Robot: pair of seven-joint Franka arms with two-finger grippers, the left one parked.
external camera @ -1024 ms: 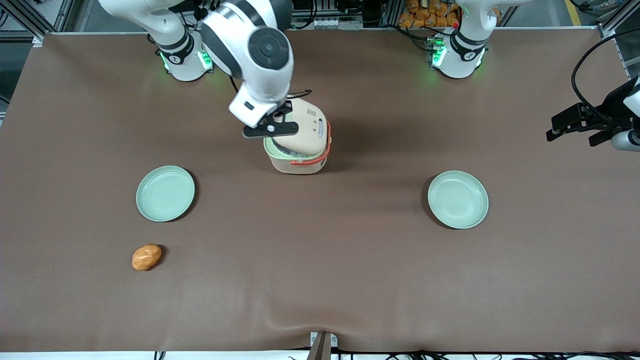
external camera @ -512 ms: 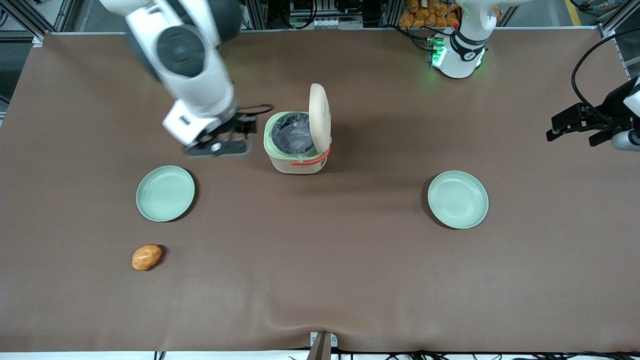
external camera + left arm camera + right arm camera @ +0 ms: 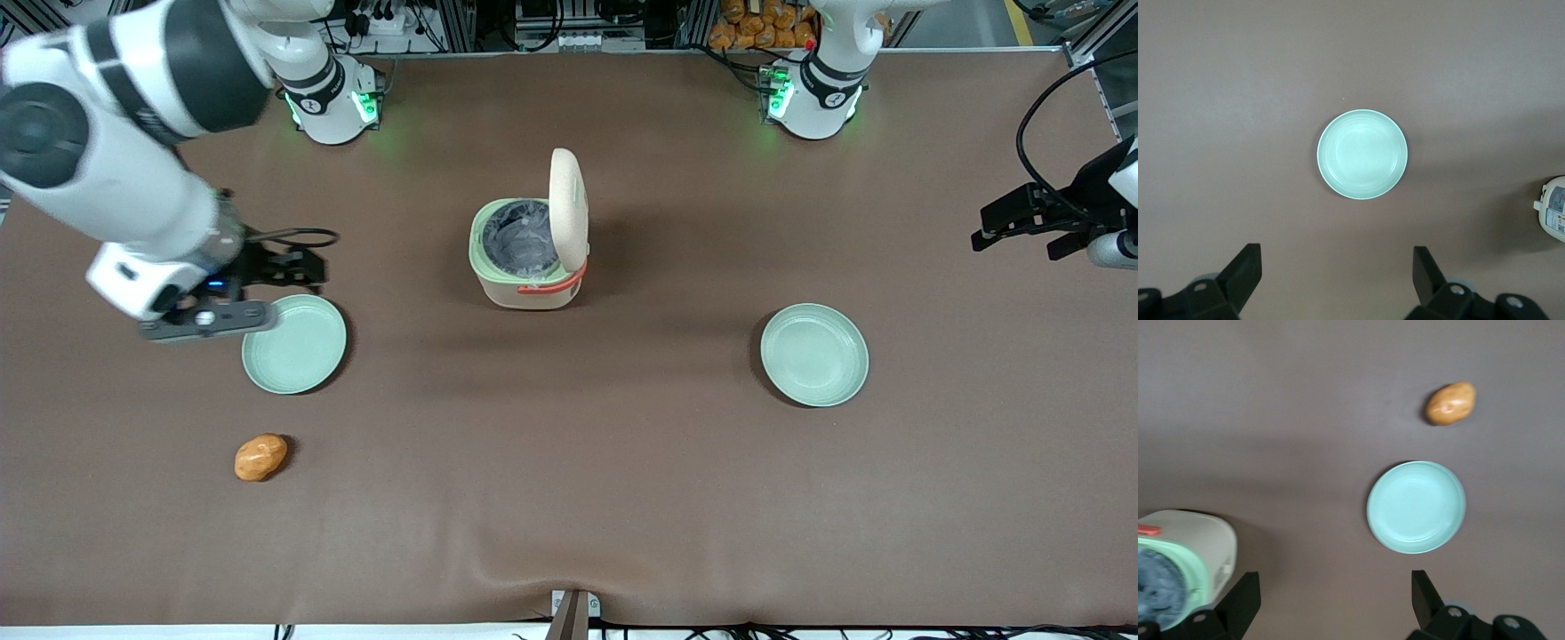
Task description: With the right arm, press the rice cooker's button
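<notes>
The rice cooker point(image 3: 524, 283) stands mid-table, cream with a pale green rim and a coral-orange handle. Its lid point(image 3: 569, 206) stands upright and open, and the inner pot shows. The cooker also shows in the right wrist view point(image 3: 1185, 550). The right arm point(image 3: 124, 178) reaches over the working arm's end of the table. My gripper point(image 3: 274, 268) hangs well away from the cooker, above the table beside a green plate point(image 3: 294, 345). Its fingers are wide apart with nothing between them in the right wrist view point(image 3: 1335, 607).
A second green plate point(image 3: 814, 355) lies toward the parked arm's end and shows in the left wrist view point(image 3: 1362, 154). An orange-brown potato point(image 3: 260, 456) lies nearer the front camera than the first plate point(image 3: 1416, 507); the right wrist view shows it too point(image 3: 1450, 403).
The cooker's lid has swung from nearly shut to upright. The right arm has swept away from the cooker toward the working arm's end, and is still moving, now by the green plate.
</notes>
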